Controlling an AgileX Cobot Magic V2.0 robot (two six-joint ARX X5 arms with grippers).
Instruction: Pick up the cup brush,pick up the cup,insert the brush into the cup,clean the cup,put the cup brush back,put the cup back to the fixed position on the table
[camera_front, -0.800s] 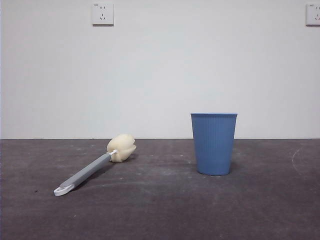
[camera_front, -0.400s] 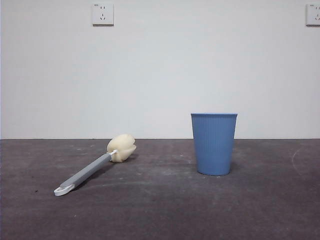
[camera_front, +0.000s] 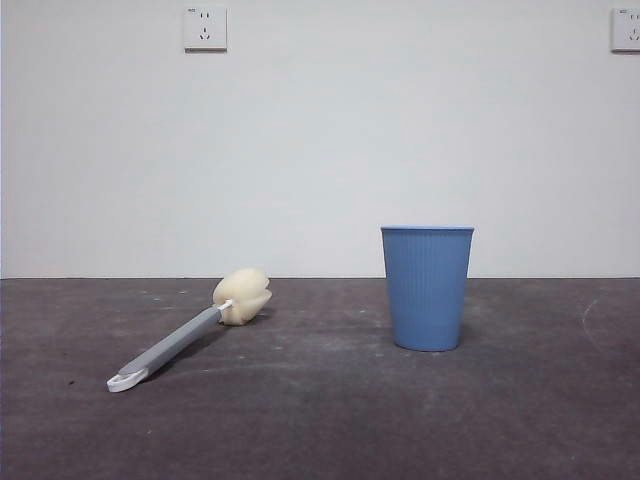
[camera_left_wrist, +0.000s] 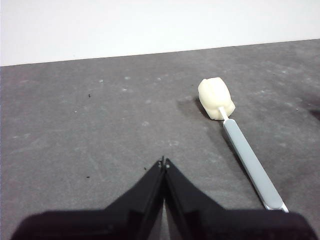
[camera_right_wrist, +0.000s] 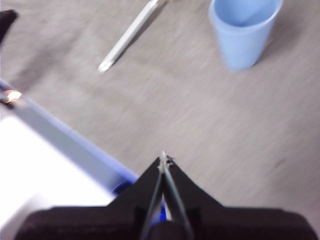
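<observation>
Meanwhile, cup brush (camera_front: 188, 334) lies flat, cup (camera_front: 427, 288) upright nearby; left gripper (camera_left_wrist: 163, 162) & right gripper (camera_right_wrist: 163, 158) closed, empty.

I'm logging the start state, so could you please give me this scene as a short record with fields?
brush: lying on the table, sponge head away from the camera, white loop nearest it
cup: cup upright, apart from the brush
left gripper: left gripper shut, holding nothing, above the table short of the brush
right gripper: right gripper shut, holding nothing, well short of the cup
task stage: nothing picked up yet
</observation>
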